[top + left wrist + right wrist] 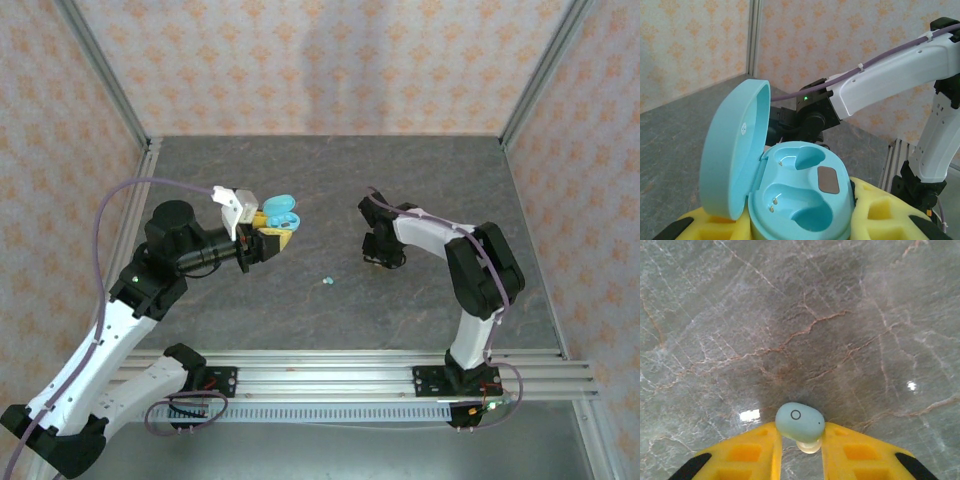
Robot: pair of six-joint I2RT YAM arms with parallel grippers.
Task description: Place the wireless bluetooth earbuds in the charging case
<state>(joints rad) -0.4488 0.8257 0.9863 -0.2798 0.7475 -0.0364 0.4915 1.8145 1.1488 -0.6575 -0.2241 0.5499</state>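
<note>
Overhead view high behind the table (330, 170); left wrist close, facing right arm (890, 80); right wrist straight down.

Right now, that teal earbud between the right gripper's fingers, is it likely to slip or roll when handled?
The teal earbud looks smooth, glossy and rounded, so it could well slip or twist in the right gripper. It is tiny beside the yellow fingers, so probably very light and easily flicked away. Set on the table, its egg-like body would likely rock or roll.
</note>
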